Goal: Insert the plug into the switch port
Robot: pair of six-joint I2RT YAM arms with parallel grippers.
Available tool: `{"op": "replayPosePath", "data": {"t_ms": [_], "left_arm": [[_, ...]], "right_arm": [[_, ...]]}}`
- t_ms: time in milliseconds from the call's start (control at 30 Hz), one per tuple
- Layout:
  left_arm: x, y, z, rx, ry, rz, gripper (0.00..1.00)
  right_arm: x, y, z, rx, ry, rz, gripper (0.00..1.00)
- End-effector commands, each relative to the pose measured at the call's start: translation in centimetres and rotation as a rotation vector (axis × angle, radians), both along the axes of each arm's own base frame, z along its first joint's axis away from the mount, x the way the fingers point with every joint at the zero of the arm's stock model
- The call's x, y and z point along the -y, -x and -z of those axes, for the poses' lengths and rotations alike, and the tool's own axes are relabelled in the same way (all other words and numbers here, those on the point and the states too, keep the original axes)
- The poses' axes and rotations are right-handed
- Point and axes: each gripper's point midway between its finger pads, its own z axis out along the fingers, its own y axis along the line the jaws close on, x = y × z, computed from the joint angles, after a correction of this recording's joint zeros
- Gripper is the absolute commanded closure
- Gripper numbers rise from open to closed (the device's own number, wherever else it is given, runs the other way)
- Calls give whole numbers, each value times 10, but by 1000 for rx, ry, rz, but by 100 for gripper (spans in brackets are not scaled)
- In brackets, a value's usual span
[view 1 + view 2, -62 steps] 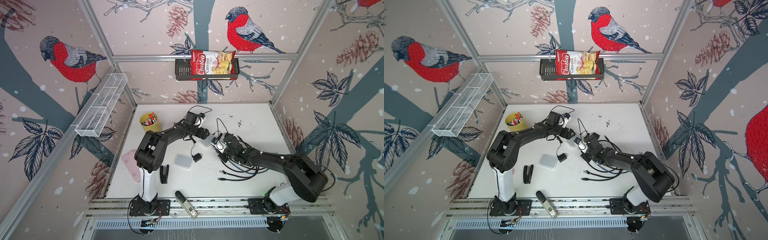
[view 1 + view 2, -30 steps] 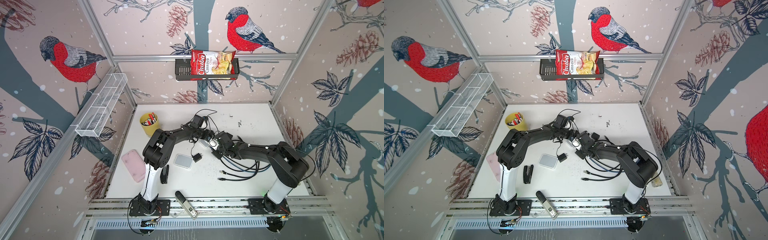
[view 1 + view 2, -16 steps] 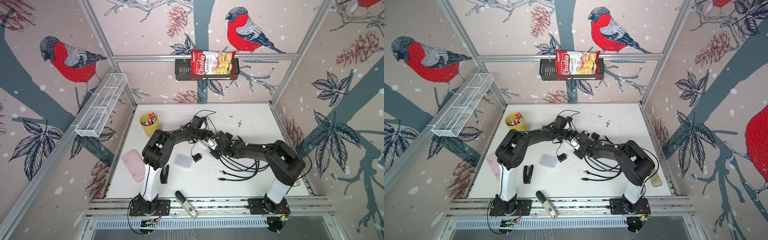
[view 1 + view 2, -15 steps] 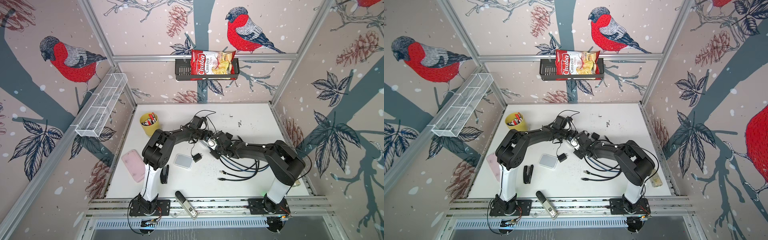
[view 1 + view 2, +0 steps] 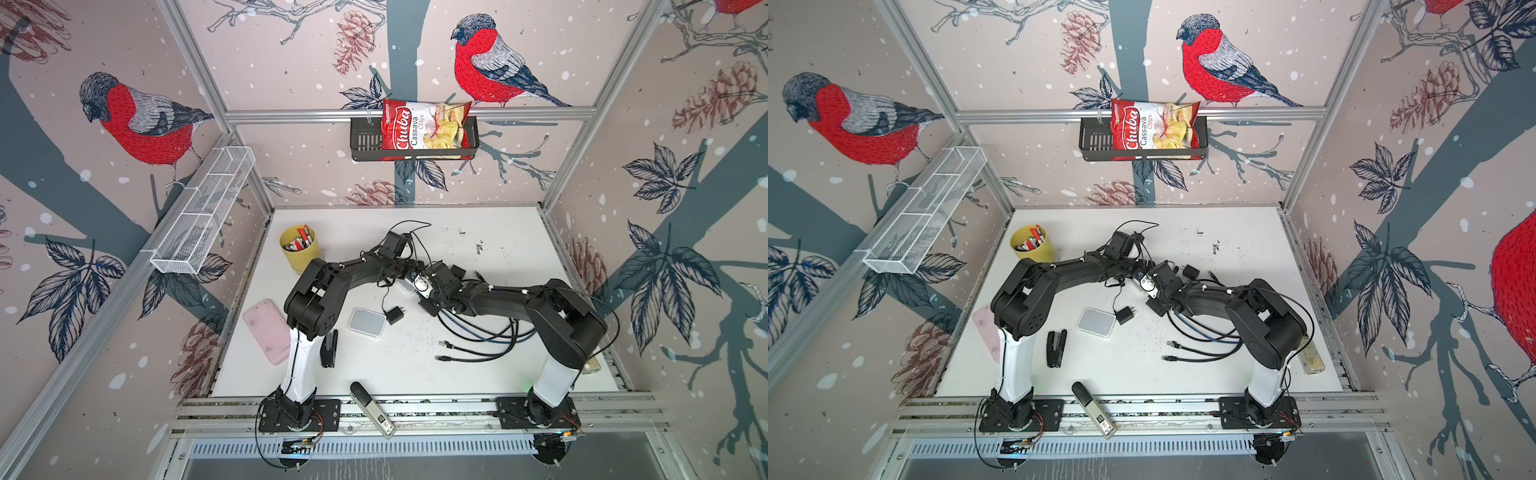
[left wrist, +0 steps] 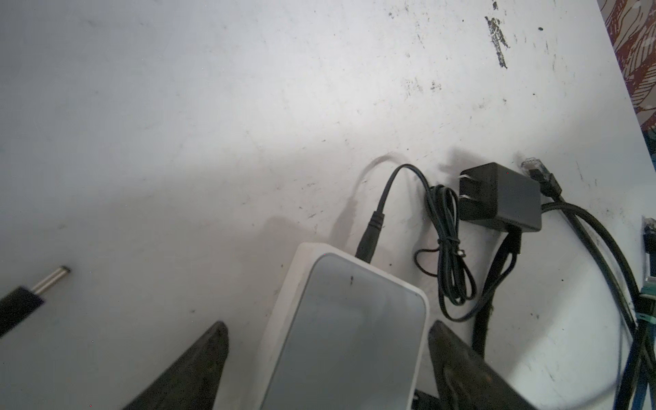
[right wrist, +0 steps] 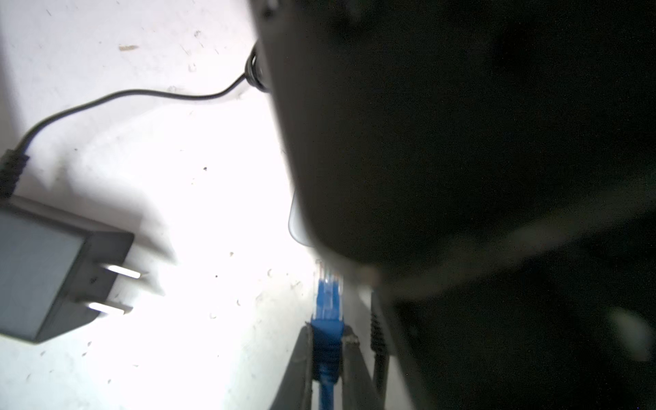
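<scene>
**Two arms crowded at the switch, plug not yet in**

Against two seconds back, both arms have drawn in toward mid-table. The right gripper (image 7: 328, 342) has slid left, up to the switch (image 6: 340, 337). Over the last half second nothing visibly moved.

Right gripper pinches the blue plug (image 7: 328, 301) by its boot. The plug's clear tip still shows, just beside the switch's corner. The port itself is hidden behind a dark blur.

Left gripper (image 6: 329, 323) is spread wide, straddling the switch, with a gap on one side and the other finger about touching.

Switch lies flat mid-table with a black power lead (image 6: 376, 213) already in one edge. A black adapter (image 6: 500, 197) lies near it.

Table (image 5: 498, 232) is white and scuffed.
- Near left of the grippers: second white box (image 5: 367, 324), with another adapter (image 5: 394, 314) beside it.
- Near right: looped black cables (image 5: 482, 336).
- Far left: yellow pen cup (image 5: 298, 248).
- Near left: pink flat pad (image 5: 268, 330) and stapler (image 5: 329, 348).
- On the near rail: grey handheld device (image 5: 372, 409).

Walls carry bird wallpaper. A chips bag (image 5: 424, 126) sits in a black basket (image 5: 363, 141) on the far wall. A white wire shelf (image 5: 203, 212) is on the left wall.
</scene>
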Motion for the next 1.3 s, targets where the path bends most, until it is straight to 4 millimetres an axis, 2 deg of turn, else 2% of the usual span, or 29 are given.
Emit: {"op": "replayPosePath", "data": {"t_ms": [0, 333, 533, 867, 1033, 1267], "left_arm": [[13, 7, -12, -13, 70, 55, 12], [14, 8, -12, -12, 74, 55, 12], [13, 7, -11, -11, 71, 52, 12], [6, 5, -8, -10, 48, 32, 12], [3, 2, -15, 0, 89, 10, 12], [11, -3, -25, -3, 185, -24, 12]], "right_arm": [[18, 5, 15, -41, 71, 63, 93], [17, 7, 14, -38, 72, 65, 93], [22, 11, 16, -36, 73, 80, 93], [23, 7, -1, 3, 11, 100, 93], [23, 4, -7, 13, -14, 101, 93], [17, 4, -9, 14, -23, 69, 93]]}}
